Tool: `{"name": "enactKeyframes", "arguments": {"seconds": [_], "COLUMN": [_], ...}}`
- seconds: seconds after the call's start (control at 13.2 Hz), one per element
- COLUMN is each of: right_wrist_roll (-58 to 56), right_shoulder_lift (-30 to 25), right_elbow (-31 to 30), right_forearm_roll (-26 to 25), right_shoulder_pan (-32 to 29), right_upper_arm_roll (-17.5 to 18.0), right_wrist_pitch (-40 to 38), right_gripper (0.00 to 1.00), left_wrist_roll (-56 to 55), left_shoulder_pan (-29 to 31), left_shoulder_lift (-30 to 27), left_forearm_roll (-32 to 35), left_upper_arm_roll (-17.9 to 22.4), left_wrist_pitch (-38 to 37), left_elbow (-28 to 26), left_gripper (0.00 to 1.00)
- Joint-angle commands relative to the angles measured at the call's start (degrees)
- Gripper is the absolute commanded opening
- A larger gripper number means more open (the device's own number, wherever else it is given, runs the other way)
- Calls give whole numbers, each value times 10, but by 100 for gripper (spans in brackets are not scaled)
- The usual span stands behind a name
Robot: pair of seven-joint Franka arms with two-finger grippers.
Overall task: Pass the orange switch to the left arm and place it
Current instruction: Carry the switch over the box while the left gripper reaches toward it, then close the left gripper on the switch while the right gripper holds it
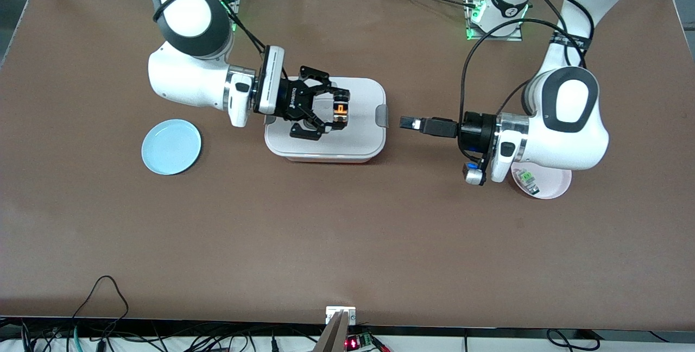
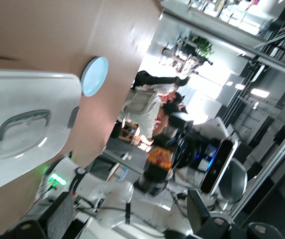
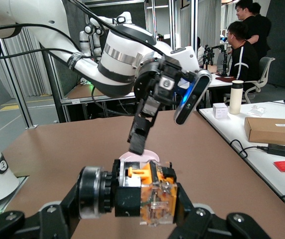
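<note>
Table [image 1: 347, 243] first: you see a brown surface filling the front view, with both arm bases along its 12 o'clock edge.

Next in size, the box [image 1: 326, 145], a white lidded container with grey clips, sits near the middle of the table, at about 9 o'clock from the table's centre. In the left wrist view you can make out its recessed grey-outlined handle [image 2: 23, 123].

Your right arm reaches in from its base and hangs its right gripper [image 1: 337, 110] over the lid of the box. Its fingers are clamped on the orange switch [image 1: 340, 109], so the switch is up in the air above the box, not resting on it. The right wrist view shows you that switch [image 3: 149, 194] close up, pinched between the black fingers [image 3: 187, 209], its orange body and clear part facing the camera.

Your left arm points its left gripper [image 1: 411, 123] toward the box from the 3 o'clock side, above bare table just beside the grey clip. Its jaws stand spread wide with nothing between them.

A blue plate [image 1: 171, 146] lies at 9 o'clock from the box, well apart from it. A pink plate [image 1: 548, 186] lies under the left arm's wrist and carries a small green-and-clear component [image 1: 528, 181].
</note>
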Motion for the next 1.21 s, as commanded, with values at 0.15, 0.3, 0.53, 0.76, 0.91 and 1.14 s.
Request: {"name": "enactKeyframes", "arguments": {"seconds": [0.15, 0.3, 0.53, 0.76, 0.91, 1.14], "right_wrist_roll": [4, 6, 6, 6, 5, 5], "right_shoulder_lift": [21, 21, 25, 27, 31, 32], "right_elbow": [29, 30, 31, 32, 32, 32], "right_forearm_roll": [33, 34, 34, 34, 34, 33], "right_shoulder_pan": [14, 18, 25, 26, 27, 30], "right_upper_arm_roll": [7, 8, 8, 8, 8, 8], "right_wrist_pitch": [22, 34, 41, 42, 43, 44], "right_gripper": [37, 37, 37, 37, 37, 37], "left_wrist_roll": [48, -1, 24, 53, 53, 53], "left_shoulder_pan": [-12, -6, -25, -31, -38, -63], "left_shoulder_lift": [-5, -12, -11, -10, -9, -12], "left_forearm_roll": [-25, -46, -45, -45, -45, -38], "left_upper_arm_roll": [-23, -23, -30, -33, -33, -32], "left_wrist_pitch": [53, 50, 72, 72, 72, 73], "left_elbow": [-18, -18, -20, -26, -26, -27], "left_gripper": [94, 88, 89, 89, 86, 70]}}
